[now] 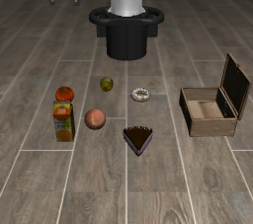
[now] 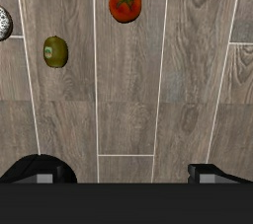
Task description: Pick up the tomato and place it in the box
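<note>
Nearest us on the grey-brown wood-plank surface (image 1: 178, 184) lies a dark chocolate cake wedge (image 1: 137, 140). Behind it, toward the exterior view's left, stand an orange-and-green juice carton (image 1: 64, 122) and a round pinkish peach (image 1: 95, 119). Well apart on the exterior view's right sits the open brown wooden box with its lid raised (image 1: 210, 112). The round red tomato with a green stalk cap (image 1: 64, 94) rests just behind the carton, far from the box. Farther right are a sprinkled ring doughnut (image 1: 140, 94) and a small green kiwi (image 1: 107, 85).

Farthest, past the black round pedestal (image 1: 126, 33), the hand (image 2: 128, 174) hangs high, its fingers (image 2: 38, 172) spread wide with nothing between them.

We judge the tomato light, smooth-skinned, slightly soft and apt to roll. We would grip it gently from above across its widest girth, keeping clear of the carton.
</note>
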Available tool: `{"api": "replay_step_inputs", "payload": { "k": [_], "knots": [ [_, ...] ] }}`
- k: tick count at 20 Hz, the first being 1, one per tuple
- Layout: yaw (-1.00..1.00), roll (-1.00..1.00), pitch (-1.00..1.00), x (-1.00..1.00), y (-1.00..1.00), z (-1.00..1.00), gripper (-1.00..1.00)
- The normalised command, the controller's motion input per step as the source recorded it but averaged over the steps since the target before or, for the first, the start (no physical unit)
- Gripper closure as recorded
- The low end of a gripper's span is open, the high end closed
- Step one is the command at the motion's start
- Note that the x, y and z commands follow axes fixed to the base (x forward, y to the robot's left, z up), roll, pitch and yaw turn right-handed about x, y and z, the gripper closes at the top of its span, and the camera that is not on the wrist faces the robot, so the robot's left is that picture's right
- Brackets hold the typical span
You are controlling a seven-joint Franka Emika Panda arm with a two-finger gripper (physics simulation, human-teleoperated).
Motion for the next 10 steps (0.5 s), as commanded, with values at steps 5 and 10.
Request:
{"api": "replay_step_inputs", "payload": {
  "k": [5, 10],
  "knots": [
    [0.0, 0.0, 0.0, 1.0, 0.0, 0.0, -1.0],
    [0.0, 0.0, 0.0, 1.0, 0.0, 0.0, -1.0]
  ]
}}
